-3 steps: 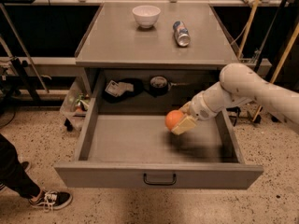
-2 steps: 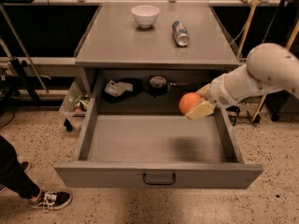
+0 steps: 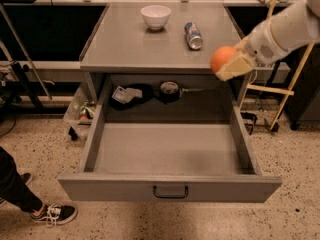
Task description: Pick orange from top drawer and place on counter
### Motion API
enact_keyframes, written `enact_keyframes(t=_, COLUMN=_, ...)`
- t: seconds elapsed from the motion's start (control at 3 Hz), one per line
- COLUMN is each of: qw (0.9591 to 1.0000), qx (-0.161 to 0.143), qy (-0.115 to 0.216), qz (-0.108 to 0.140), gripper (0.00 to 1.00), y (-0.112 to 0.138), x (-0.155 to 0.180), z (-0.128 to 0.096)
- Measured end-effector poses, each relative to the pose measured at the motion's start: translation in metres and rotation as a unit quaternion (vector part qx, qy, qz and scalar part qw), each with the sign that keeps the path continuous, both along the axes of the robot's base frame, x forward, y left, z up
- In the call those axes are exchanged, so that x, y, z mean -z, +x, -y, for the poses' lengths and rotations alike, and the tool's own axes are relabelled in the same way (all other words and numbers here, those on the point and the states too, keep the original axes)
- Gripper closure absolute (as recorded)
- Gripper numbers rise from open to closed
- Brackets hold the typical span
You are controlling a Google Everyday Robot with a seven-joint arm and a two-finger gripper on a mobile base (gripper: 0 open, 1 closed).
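My gripper (image 3: pixel 227 64) is shut on the orange (image 3: pixel 222 58), a small round orange fruit, and holds it in the air at the right front edge of the counter (image 3: pixel 145 44), about level with its top. The arm reaches in from the upper right. The top drawer (image 3: pixel 170 151) is pulled fully open below; its grey floor is bare and its front panel carries a small dark handle (image 3: pixel 170 191).
A white bowl (image 3: pixel 155 16) and a silver-blue can (image 3: pixel 193 35) lying on its side sit on the counter. Dark items and a card (image 3: pixel 145 92) lie in the recess behind the drawer. A person's shoe (image 3: pixel 52 214) is at the lower left. A wooden frame (image 3: pixel 285 84) stands at the right.
My gripper has lifted the orange out of the drawer, up and to the right, to counter height.
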State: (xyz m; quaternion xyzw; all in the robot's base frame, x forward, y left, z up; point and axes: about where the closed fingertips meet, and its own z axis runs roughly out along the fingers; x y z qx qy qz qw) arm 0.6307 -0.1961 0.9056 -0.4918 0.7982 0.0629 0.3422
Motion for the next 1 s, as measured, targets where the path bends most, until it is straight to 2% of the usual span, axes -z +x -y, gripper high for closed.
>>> enact_keyframes(t=0.33, qw=0.9998, qx=0.003, qy=0.001, qz=-0.018, gripper=1.0, y=0.043, x=-0.02, z=-0.021)
enact_keyframes(t=0.67, qw=0.9997, qx=0.012, qy=0.015, qz=-0.014, gripper=1.0, y=0.087, x=-0.038, z=-0.04)
enact_keyframes(t=1.0, qw=0.9978, qx=0.045, qy=0.033, qz=0.035, gripper=1.0, y=0.123, x=-0.087, z=-0.043)
